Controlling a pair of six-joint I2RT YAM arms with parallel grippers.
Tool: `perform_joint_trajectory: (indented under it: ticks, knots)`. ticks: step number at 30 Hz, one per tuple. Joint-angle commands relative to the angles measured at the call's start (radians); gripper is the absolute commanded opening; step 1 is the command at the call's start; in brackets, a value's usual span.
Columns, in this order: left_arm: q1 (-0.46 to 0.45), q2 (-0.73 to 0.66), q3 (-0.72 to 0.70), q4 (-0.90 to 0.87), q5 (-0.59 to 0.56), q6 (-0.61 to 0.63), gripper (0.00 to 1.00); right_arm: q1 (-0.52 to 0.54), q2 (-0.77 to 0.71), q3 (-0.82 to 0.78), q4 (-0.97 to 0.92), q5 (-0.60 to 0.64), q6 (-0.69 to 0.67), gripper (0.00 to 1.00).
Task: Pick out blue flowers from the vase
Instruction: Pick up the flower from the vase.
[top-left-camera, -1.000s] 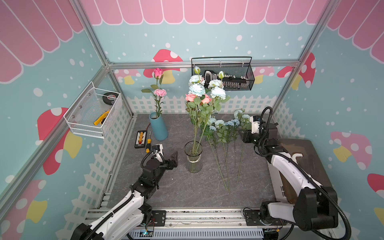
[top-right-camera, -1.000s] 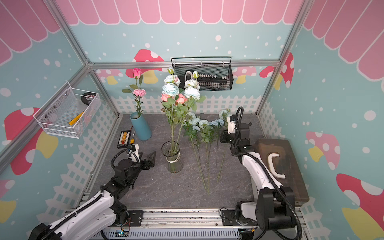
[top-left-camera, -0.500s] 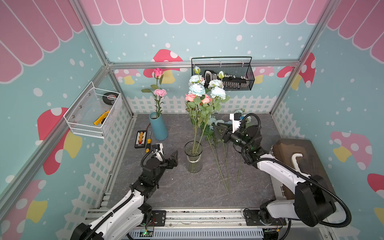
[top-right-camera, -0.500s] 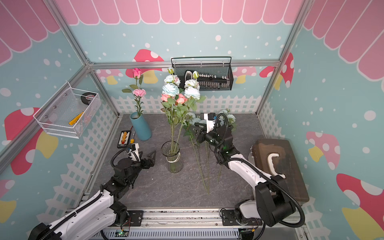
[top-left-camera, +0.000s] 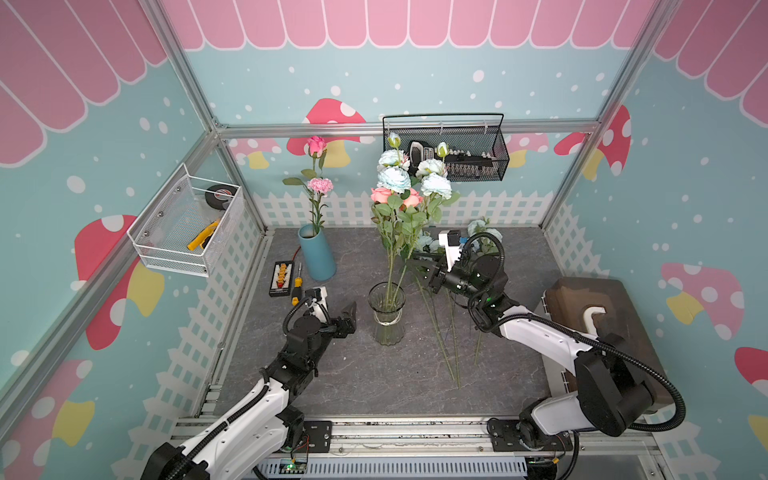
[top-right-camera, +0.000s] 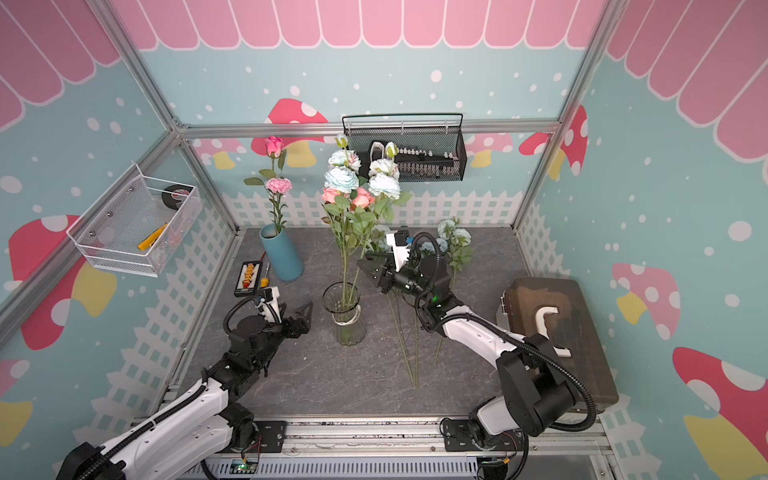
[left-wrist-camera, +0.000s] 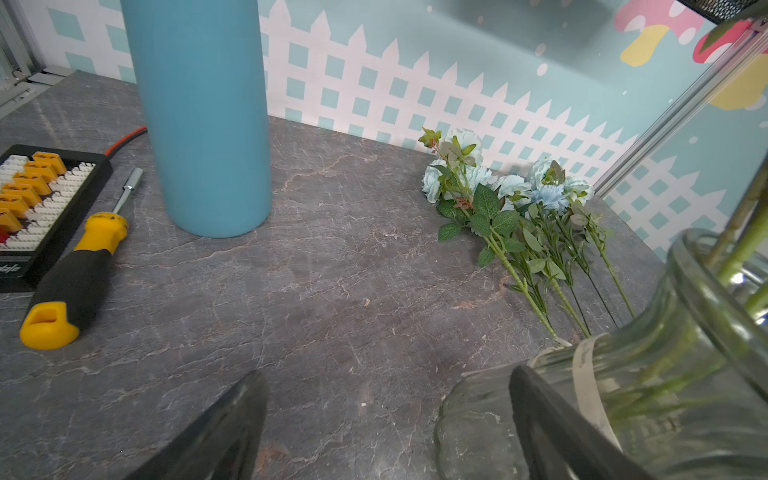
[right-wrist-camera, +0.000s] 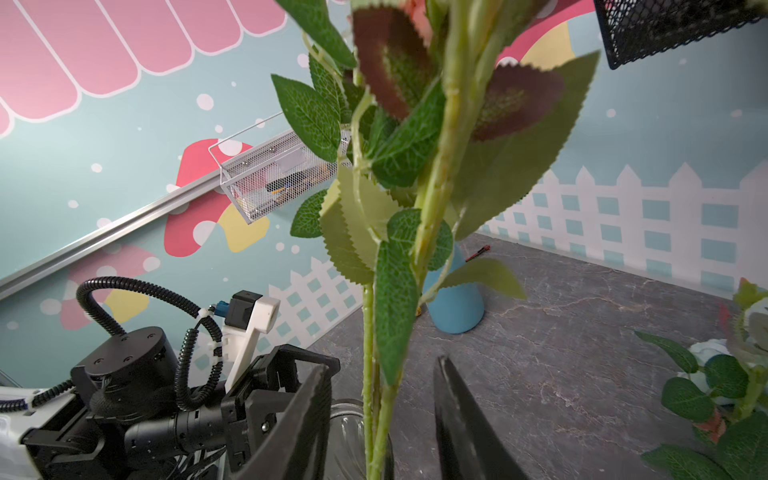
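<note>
A clear glass vase (top-left-camera: 386, 311) (top-right-camera: 345, 313) stands mid-table and holds the blue flowers (top-left-camera: 394, 179) (top-right-camera: 341, 179) together with salmon roses (top-left-camera: 381, 194). More blue flowers (left-wrist-camera: 511, 187) lie flat on the table to the vase's right, their stems (top-left-camera: 451, 353) pointing forward. My right gripper (top-left-camera: 417, 266) (right-wrist-camera: 382, 365) is open just above the vase's mouth. Green stems of the bunch pass between its fingers with gaps on both sides. Which blooms those stems carry is out of the wrist view. My left gripper (top-left-camera: 351, 313) (left-wrist-camera: 384, 374) stands open at the vase's left, well above the table.
A teal vase (top-left-camera: 317, 253) with a pink rose and a carnation stands back left. A yellow-handled screwdriver (top-left-camera: 296, 284) and a black bit case (top-left-camera: 281, 277) lie beside it. A white wire basket (top-left-camera: 187, 224) and a black mesh basket (top-left-camera: 457, 153) hang on the walls. A brown box (top-left-camera: 598, 316) sits at the right.
My right arm swung left, from over the blue flowers lying on the table to the stems above the glass vase. The left arm has not moved.
</note>
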Motion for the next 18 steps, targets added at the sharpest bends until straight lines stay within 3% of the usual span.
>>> perform_joint_trajectory:
  ticks: [1,18]
  knots:
    - [0.009,-0.002,0.016,0.026,0.01,-0.014,0.91,0.008,0.016,0.029,0.037,-0.019,0.006,0.38]
    - [0.009,0.028,0.027,0.028,0.011,-0.015,0.91,0.03,0.088,0.065,0.073,-0.049,0.037,0.29]
